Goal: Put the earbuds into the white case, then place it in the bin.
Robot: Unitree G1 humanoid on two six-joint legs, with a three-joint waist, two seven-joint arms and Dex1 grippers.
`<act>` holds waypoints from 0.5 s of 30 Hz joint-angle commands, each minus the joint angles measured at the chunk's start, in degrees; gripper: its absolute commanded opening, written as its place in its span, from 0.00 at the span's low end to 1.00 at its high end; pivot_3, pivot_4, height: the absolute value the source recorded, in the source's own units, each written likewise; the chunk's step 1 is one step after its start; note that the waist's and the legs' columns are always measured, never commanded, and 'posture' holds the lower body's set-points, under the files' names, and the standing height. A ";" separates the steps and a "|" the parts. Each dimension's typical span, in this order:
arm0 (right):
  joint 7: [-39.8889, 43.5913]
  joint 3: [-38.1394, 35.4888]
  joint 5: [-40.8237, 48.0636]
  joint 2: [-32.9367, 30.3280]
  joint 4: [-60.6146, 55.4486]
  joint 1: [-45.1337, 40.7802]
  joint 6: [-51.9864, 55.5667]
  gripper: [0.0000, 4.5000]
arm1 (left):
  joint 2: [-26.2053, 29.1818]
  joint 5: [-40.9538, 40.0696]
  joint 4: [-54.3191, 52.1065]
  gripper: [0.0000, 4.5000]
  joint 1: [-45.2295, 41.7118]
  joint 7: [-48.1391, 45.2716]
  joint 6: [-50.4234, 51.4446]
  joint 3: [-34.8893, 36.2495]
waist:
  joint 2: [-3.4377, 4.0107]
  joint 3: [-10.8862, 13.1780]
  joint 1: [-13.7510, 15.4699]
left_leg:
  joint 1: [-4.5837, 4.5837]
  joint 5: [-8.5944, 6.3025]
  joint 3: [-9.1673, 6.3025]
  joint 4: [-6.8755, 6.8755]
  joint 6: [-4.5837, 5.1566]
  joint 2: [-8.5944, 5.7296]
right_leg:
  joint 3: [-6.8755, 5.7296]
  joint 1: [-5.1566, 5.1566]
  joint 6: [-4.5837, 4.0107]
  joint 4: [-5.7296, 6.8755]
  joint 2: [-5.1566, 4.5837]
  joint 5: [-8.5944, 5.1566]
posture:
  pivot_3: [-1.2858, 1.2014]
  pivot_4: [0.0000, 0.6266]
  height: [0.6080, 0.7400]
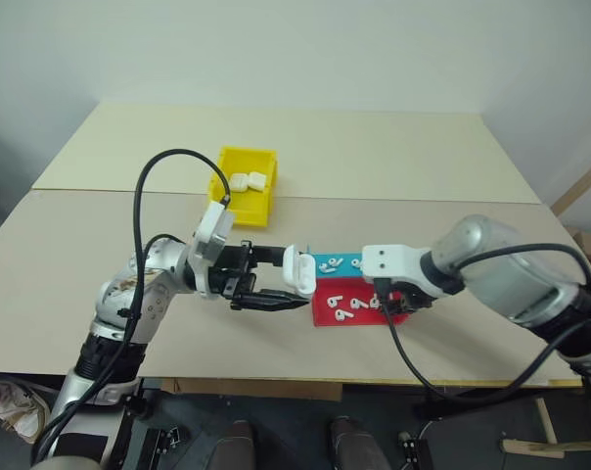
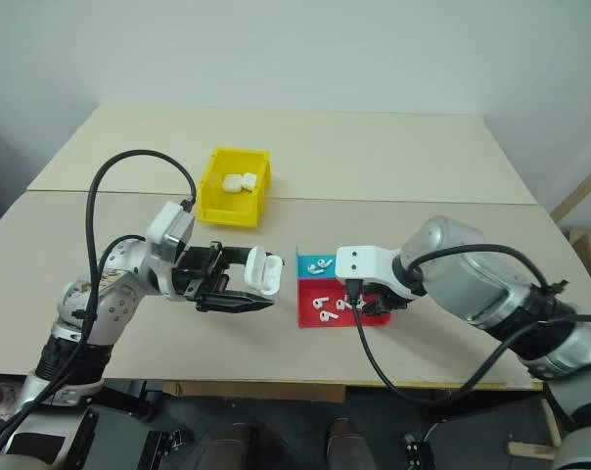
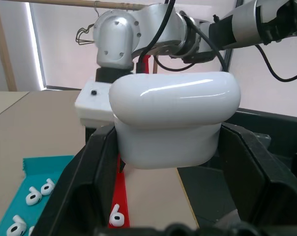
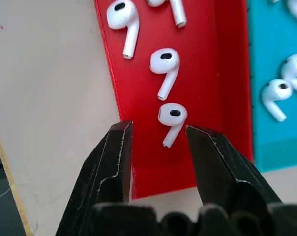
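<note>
My left gripper [image 1: 294, 278] is shut on the white case [image 1: 300, 269], holding it above the table just left of the trays. In the left wrist view the case [image 3: 173, 118] sits between both black fingers [image 3: 89, 172]. My right gripper [image 4: 160, 129] points down over the red tray [image 4: 207, 73], open. One of the earbuds [image 4: 172, 115] lies between its fingertips [image 4: 120, 132], touching neither. More earbuds lie on the red tray [image 1: 346, 317] and the blue tray [image 1: 325, 258]. The yellow bin [image 1: 239, 210] stands behind my left arm with white cases [image 1: 249, 181] inside.
The blue tray [image 4: 266, 137] adjoins the red one on its far side. The table's front edge [image 1: 305, 377] runs close below both trays. Black cables [image 1: 149, 176] loop over both forearms.
</note>
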 commanded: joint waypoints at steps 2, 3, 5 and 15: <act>0.27 1.36 -3.88 2.09 3.91 -2.86 0.76 0.48 | -0.48 -0.36 -2.53 0.61 -1.08 0.05 0.03 0.08 | 0.00 0.00 -0.18 | -0.01 0.00 -0.01 0.00 0.00 0.00 | 0.00 -0.01 0.00 -0.01 0.00 0.00 | 0.52 0.24 1.00; 0.37 1.64 -4.42 2.54 4.67 -3.06 0.55 0.48 | -0.53 -0.41 -2.80 0.61 -0.95 0.18 0.11 0.05 | 0.00 0.00 -0.20 | -0.02 0.00 -0.01 0.00 0.00 0.00 | -0.01 -0.02 0.00 -0.01 0.00 0.00 | 0.52 0.24 1.00; 0.62 1.93 -5.21 3.39 5.84 -3.22 0.40 0.48 | -0.58 -0.51 -3.27 0.61 -0.61 0.38 0.24 0.11 | 0.00 0.00 -0.21 | -0.04 0.00 -0.04 0.00 0.00 0.00 | -0.02 -0.02 0.00 -0.01 -0.01 0.00 | 0.52 0.24 1.00; 1.98 1.62 -7.40 6.21 9.27 -2.30 -0.22 0.48 | -0.46 -0.55 -4.21 0.61 0.25 1.51 0.59 0.39 | 0.01 0.00 -0.78 | -0.03 0.00 -0.06 0.00 0.00 -0.01 | -0.03 -0.03 0.00 0.06 -0.01 0.00 | 0.52 0.24 1.00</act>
